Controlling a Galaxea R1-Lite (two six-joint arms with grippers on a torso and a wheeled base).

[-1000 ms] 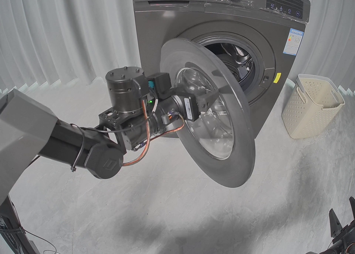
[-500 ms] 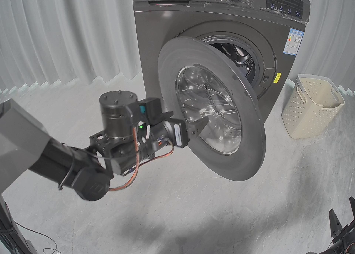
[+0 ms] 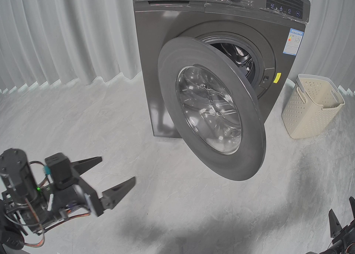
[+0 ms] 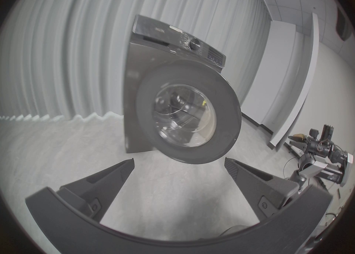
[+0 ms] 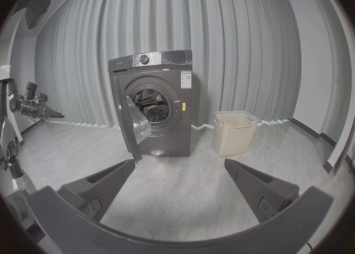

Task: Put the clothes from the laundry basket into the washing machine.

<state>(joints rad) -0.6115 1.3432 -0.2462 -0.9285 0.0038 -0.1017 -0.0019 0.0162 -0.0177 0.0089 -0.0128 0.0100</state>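
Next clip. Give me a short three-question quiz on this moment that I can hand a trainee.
1. True or false: the round glass-windowed door of the dark grey front-loading washing machine is shut.
2. The cream perforated plastic laundry basket stands: A) on top of the machine; B) on the floor beside the machine; C) inside the drum.
3. Fill in: the left tool has its fingers ____.
Key: 1 false; 2 B; 3 open.

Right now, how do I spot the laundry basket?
Find the big grey washing machine with its round door swung open. On the floor beside it, on the robot's right, stands the laundry basket. It alone is cream plastic, with perforated walls.
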